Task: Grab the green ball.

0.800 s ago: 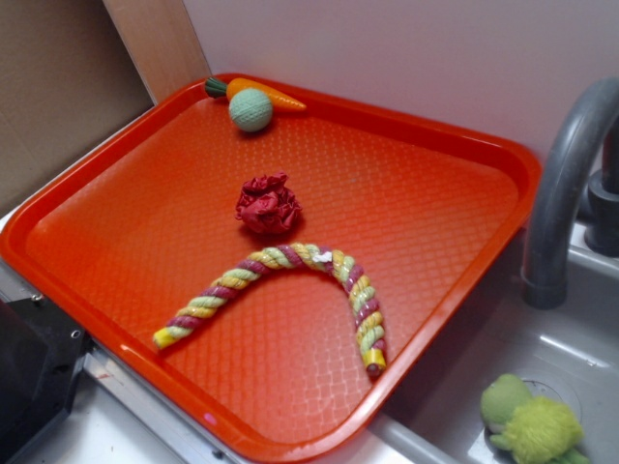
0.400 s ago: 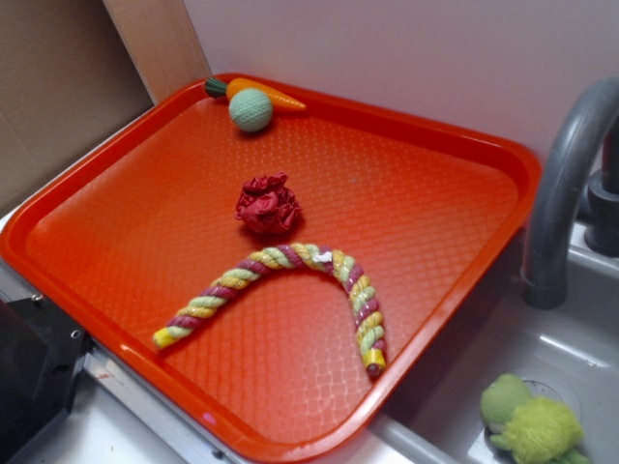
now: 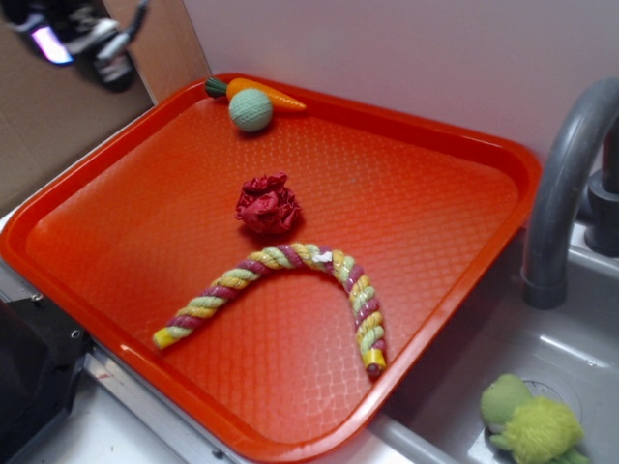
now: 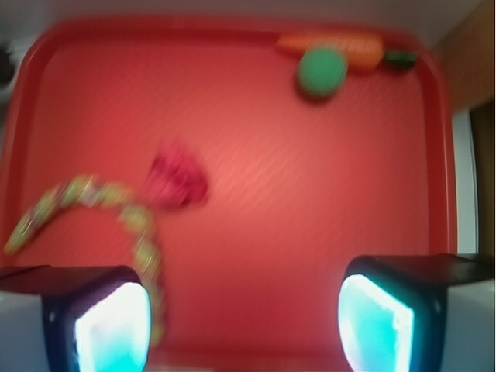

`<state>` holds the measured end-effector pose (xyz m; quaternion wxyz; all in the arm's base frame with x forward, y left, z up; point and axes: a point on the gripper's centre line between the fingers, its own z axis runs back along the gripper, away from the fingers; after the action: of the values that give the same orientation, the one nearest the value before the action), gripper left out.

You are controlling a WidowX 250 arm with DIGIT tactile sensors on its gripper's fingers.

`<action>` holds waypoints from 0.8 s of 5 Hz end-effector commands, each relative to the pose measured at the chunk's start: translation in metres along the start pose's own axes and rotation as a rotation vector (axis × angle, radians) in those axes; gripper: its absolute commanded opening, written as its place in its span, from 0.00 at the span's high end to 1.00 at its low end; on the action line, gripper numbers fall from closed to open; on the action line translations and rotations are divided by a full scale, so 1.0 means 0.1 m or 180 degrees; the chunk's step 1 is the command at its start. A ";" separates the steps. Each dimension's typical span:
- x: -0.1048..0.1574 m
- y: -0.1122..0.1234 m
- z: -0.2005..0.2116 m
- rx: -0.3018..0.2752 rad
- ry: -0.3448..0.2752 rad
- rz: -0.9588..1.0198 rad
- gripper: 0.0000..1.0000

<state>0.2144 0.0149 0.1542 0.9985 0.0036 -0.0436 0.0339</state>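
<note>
The green ball [image 3: 250,109] is small, pale mint and woven; it rests at the far left corner of the orange tray [image 3: 435,193], touching the orange carrot toy [image 3: 261,94]. In the wrist view the green ball [image 4: 322,72] lies near the top, right of centre, far ahead of my gripper [image 4: 244,325]. The gripper's jaws stand wide open with nothing between them. In the exterior view the gripper [image 3: 87,39] is a blurred dark shape high at the top left, above and left of the ball.
A red wad [image 3: 268,204] sits mid-tray and a striped rope [image 3: 290,280] arcs in front of it. Right of the tray are a grey faucet [image 3: 561,184] and a sink holding a lime plush toy [image 3: 532,420]. A cardboard wall [image 3: 58,87] stands left.
My gripper has come into the exterior view at the top left, blurred by motion; before it was out of frame. The objects on the tray have not moved.
</note>
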 end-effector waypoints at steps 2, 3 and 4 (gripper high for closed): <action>0.81 0.71 -0.76 0.0248 0.0190 0.0251 0.00; 0.90 0.72 -0.87 0.0341 0.0221 0.0283 0.00; 1.04 0.68 -0.99 0.0329 0.0226 0.0403 0.00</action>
<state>0.3124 0.0879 0.0482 0.9934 0.0439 0.0266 0.1030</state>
